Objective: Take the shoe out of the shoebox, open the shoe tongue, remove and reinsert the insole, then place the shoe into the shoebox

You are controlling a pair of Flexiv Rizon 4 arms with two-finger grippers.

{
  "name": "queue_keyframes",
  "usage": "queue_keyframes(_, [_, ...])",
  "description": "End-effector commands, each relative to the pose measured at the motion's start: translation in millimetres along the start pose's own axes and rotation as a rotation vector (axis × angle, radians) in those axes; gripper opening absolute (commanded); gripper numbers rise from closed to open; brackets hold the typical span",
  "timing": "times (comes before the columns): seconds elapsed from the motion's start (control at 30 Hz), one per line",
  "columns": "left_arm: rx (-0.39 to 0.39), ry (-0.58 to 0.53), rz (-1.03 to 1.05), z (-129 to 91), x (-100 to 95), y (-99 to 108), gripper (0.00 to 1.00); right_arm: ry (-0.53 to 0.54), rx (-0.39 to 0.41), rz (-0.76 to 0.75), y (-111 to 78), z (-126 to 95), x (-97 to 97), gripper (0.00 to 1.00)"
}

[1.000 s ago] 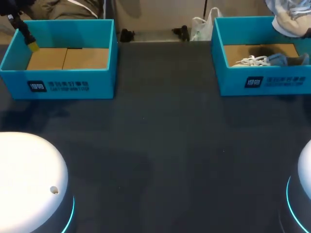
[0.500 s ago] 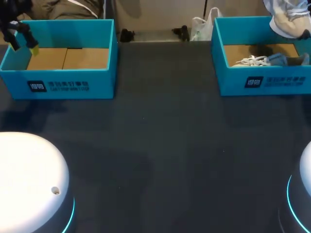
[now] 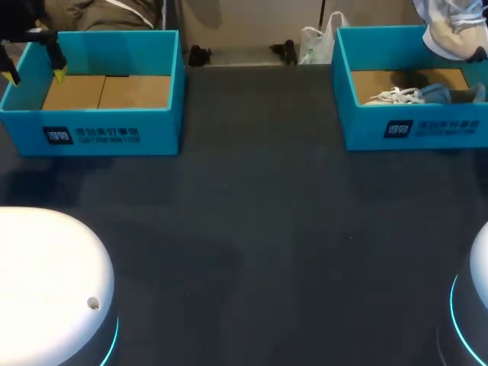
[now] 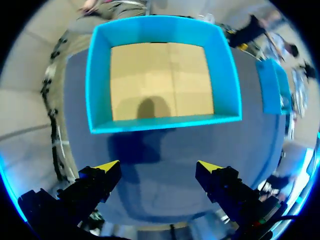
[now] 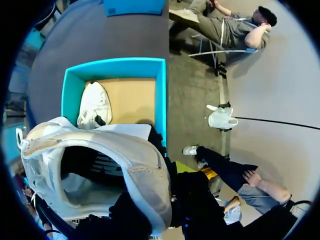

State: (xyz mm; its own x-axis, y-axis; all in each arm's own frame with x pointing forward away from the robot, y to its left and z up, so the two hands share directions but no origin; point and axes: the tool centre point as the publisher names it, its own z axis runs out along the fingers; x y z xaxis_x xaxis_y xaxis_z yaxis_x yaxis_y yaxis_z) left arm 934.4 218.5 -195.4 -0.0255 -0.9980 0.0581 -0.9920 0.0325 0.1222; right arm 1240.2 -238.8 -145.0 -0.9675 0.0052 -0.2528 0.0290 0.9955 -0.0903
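Observation:
A white shoe (image 3: 451,30) hangs above the right blue shoebox (image 3: 412,131) at the table's far right. In the right wrist view my right gripper (image 5: 174,172) is shut on this white shoe (image 5: 145,170) at its collar, with the opening facing the camera. Under it lies the right shoebox (image 5: 161,100) with a second white shoe (image 5: 94,105) inside; that second shoe (image 3: 419,95) shows its laces in the head view. My left gripper (image 3: 32,75) stands open over the near left corner of the left shoebox (image 3: 99,122). Ahead of the left gripper (image 4: 157,167), the left shoebox (image 4: 165,122) holds nothing.
The dark table (image 3: 259,213) stretches between the two boxes and toward me. My arms' white bases (image 3: 46,282) sit at the near corners. A white bag (image 3: 316,42) lies beyond the far edge.
My left gripper has turned at the left box's corner, so both yellow tips now show side by side. The held shoe shifted slightly at the far right.

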Motion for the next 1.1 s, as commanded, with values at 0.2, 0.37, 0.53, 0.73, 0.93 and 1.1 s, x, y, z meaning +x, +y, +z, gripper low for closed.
queue_keyframes(0.2, [0.087,-0.121,-0.439,16,-0.1,-5,1.00,0.003,-0.005,0.005,-2.1,6,-5.5,0.00])
queue_keyframes(0.37, [0.103,-0.113,-0.430,15,1.0,-2,1.00,0.002,-0.013,0.065,-14.0,24,-21.5,0.00])
queue_keyframes(0.53, [0.108,-0.114,-0.393,15,0.3,-2,1.00,0.006,0.005,0.074,-17.7,36,-25.2,0.00])
queue_keyframes(0.73, [0.109,-0.042,-0.209,15,-8.1,-2,1.00,0.020,0.017,0.081,-17.2,49,-24.7,0.00])
queue_keyframes(0.93, [0.102,-0.033,-0.125,13,-14.4,-2,1.00,0.022,0.014,0.109,-27.4,60,-25.2,0.00])
queue_keyframes(1.1, [0.086,-0.049,-0.076,14,-16.5,1,1.00,0.025,0.005,0.128,-33.7,63,-24.5,0.00])
